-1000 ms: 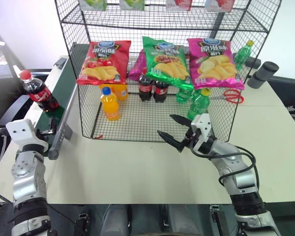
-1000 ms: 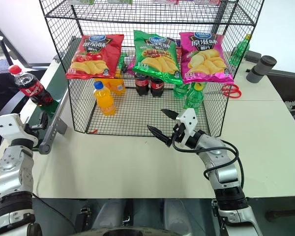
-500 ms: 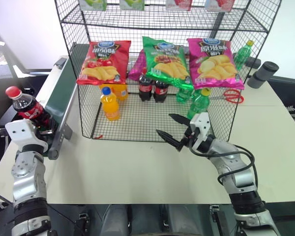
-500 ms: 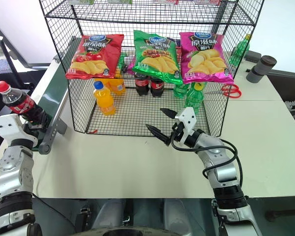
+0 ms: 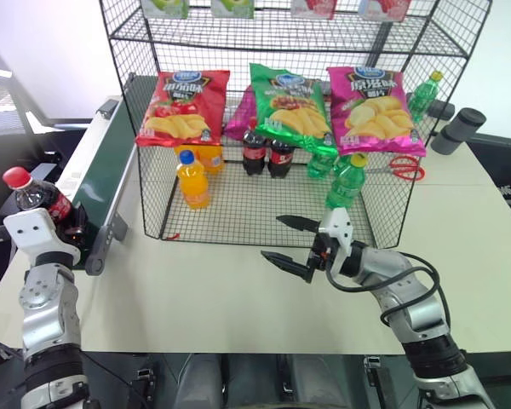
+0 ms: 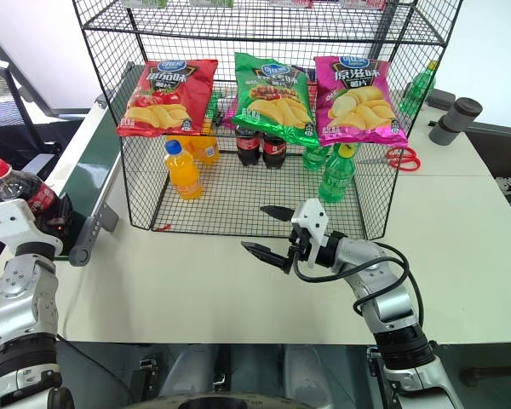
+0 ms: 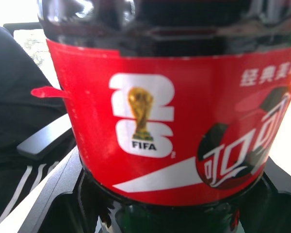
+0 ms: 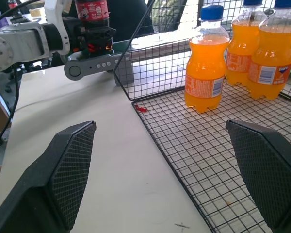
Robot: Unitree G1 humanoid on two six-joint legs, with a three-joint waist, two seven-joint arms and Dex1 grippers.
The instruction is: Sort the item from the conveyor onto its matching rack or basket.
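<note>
The item, a small cola bottle [image 5: 39,198] with a red cap, stands at the near end of the conveyor [image 5: 102,166]. My left gripper [image 5: 68,225] is closing on its lower body. The left wrist view shows its red label [image 7: 160,121] close up between the black fingers [image 7: 53,204]. Over the table, in front of the rack [image 5: 153,217], my right gripper [image 5: 272,238] is open and holds nothing. It points left toward the conveyor. Two other cola bottles [image 5: 266,153] stand on the rack's grid floor.
Orange soda bottles [image 5: 192,181] and green bottles [image 5: 345,181] stand in the rack, with chip bags [image 5: 291,106] hanging on its front. Red scissors [image 5: 396,169] and grey cylinders [image 5: 454,129] lie at the right rear. The rack's open front edge [image 8: 150,121] is close to my right gripper.
The cola bottle came down the belt to my left gripper, which is closing on it. My right gripper swung to the left and drew back a little.
</note>
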